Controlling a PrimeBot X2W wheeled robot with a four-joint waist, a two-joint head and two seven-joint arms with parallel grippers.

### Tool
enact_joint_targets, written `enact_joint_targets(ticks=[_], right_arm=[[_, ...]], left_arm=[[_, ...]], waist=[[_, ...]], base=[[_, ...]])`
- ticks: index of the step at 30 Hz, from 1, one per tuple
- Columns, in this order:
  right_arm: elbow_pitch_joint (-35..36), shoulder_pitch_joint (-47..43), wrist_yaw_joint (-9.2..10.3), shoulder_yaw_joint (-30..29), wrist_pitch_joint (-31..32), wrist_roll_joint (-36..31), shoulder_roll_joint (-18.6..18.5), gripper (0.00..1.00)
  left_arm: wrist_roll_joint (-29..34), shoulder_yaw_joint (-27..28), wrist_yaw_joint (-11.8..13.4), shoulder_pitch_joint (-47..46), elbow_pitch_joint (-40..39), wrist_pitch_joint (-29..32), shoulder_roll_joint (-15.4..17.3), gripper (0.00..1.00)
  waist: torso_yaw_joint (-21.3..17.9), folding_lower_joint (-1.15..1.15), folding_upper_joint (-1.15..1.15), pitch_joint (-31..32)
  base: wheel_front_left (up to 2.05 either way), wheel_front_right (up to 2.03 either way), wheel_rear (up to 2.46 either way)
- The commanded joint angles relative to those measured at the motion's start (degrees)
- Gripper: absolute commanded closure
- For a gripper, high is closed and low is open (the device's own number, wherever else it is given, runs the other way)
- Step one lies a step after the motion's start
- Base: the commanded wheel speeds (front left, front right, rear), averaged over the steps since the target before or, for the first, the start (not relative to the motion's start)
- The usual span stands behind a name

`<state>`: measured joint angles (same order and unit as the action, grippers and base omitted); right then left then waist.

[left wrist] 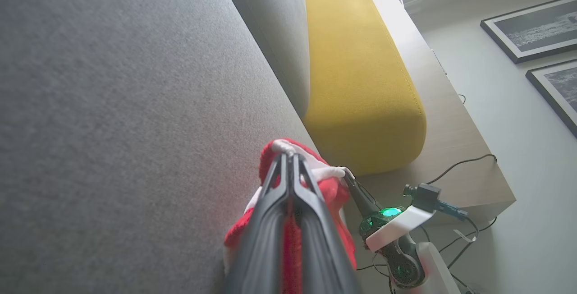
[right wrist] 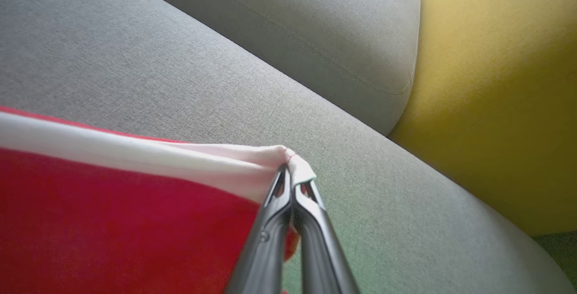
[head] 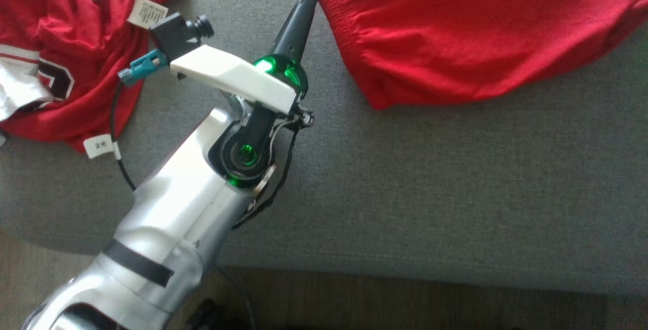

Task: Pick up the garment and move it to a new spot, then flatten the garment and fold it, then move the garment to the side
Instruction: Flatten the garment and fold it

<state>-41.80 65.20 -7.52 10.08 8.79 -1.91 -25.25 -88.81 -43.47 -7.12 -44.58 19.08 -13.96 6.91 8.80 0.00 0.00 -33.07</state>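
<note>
Your left tool (left wrist: 286,154) is clamped shut on the red garment (head: 481,31). In the left wrist view its two dark fingers (left wrist: 270,204) lie pressed together, with a fold of white trim caught at their tips and red cloth bunched around them lower down. In the head view that tool reaches up to the top centre of the frame, its silver forearm (head: 177,208) rising from the lower left. It meets the garment at the left corner, where the white trim runs off the top edge. From there the garment spreads across the upper right of the frame, held up above the grey sofa seat (head: 430,178) with a gathered edge facing the tool. Your right tool (right wrist: 290,170) is closed too, pinching the corner of the white trim. In the right wrist view the trim stretches away to the left edge, with red cloth in the lower left below it. The left wrist view shows the right tool at the lower right, its tip touching the same white trim well away from the left tool's tip. A red jersey (head: 55,41) with white panels and white labels lies crumpled in the upper left of the head view, apart from the garment, with bare seat between them. A yellow cushion (right wrist: 496,95) sits beside the grey backrest (right wrist: 315,28) at the right of the right wrist view.
</note>
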Motion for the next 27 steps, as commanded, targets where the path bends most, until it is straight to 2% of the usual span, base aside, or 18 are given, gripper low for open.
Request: enact_joint_targets(ticks=[1,2,3,5,6,7,8,14,16,19,22,27], right_arm=[[-0.44,1.90,0.03,0.18,-1.56,-0.15,0.88,0.69],[-1.51,2.31,0.03,0.25,-2.17,-0.26,1.19,0.36],[-2.48,2.62,0.03,0.13,-2.98,-0.12,1.55,0.00],[-4.30,2.93,0.03,-0.76,-4.47,0.69,2.38,0.00],[-5.03,2.86,0.03,-1.26,-5.28,1.37,2.89,0.00],[-5.59,2.68,0.03,-1.53,-6.08,2.01,3.30,0.00],[-6.05,2.46,0.03,-1.68,-6.91,2.64,3.58,0.00],[-7.00,-0.32,0.03,-2.48,-9.58,7.05,5.48,0.00],[-6.99,-2.05,0.03,-2.49,-9.83,8.82,6.32,0.00],[-7.37,-5.08,0.03,-2.67,-9.09,10.90,7.67,0.00],[-8.27,-7.98,0.03,-3.38,-8.10,11.24,8.18,0.00],[-11.05,-11.18,0.03,-5.51,-5.29,11.58,9.17,0.00]], left_arm=[[0.31,1.78,-0.36,-1.57,1.16,-0.20,0.61,1.00],[0.36,1.73,-0.36,-1.82,1.78,-0.22,0.36,1.00],[0.54,1.66,-0.36,-2.00,2.50,-0.26,0.22,1.00],[1.02,1.62,-0.36,-2.03,3.98,-0.40,-0.04,0.62],[1.30,1.63,-0.36,-1.88,5.00,-0.48,-0.09,0.50],[1.90,1.55,-0.36,-1.73,6.31,-0.56,-0.04,0.10],[2.54,1.46,-0.36,-1.54,7.58,-0.64,-0.02,0.00],[8.21,2.85,-0.33,-0.05,13.16,-0.98,0.75,0.00],[14.34,5.56,0.58,0.88,14.00,-1.00,1.31,0.00],[26.86,10.69,3.85,4.19,11.54,-1.02,1.62,0.00],[39.38,15.20,7.99,9.61,5.37,-1.03,0.71,0.00],[54.41,17.00,12.77,18.48,-4.50,-1.03,-0.87,0.00]], waist=[[-0.07,0.00,0.00,0.02],[-0.16,0.00,0.00,0.09],[-0.24,0.00,0.00,0.22],[-0.52,0.00,0.00,0.77],[-0.70,0.00,0.00,1.20],[-0.91,0.00,0.00,1.71],[-1.17,0.00,0.00,2.32],[-3.00,0.00,0.00,6.09],[-3.77,0.00,0.00,7.60],[-4.81,0.00,0.00,9.84],[-5.21,0.00,0.00,11.75],[-4.46,0.00,0.00,13.77]], base=[[0.00,0.00,0.00],[0.00,0.00,0.00],[0.00,0.00,0.00],[0.00,0.00,0.00],[0.00,0.00,0.00],[0.00,0.00,0.00],[0.00,0.00,0.00],[0.00,0.00,0.00],[0.00,0.00,0.00],[0.00,0.00,0.00],[0.00,0.00,0.00],[0.00,0.00,0.00]])
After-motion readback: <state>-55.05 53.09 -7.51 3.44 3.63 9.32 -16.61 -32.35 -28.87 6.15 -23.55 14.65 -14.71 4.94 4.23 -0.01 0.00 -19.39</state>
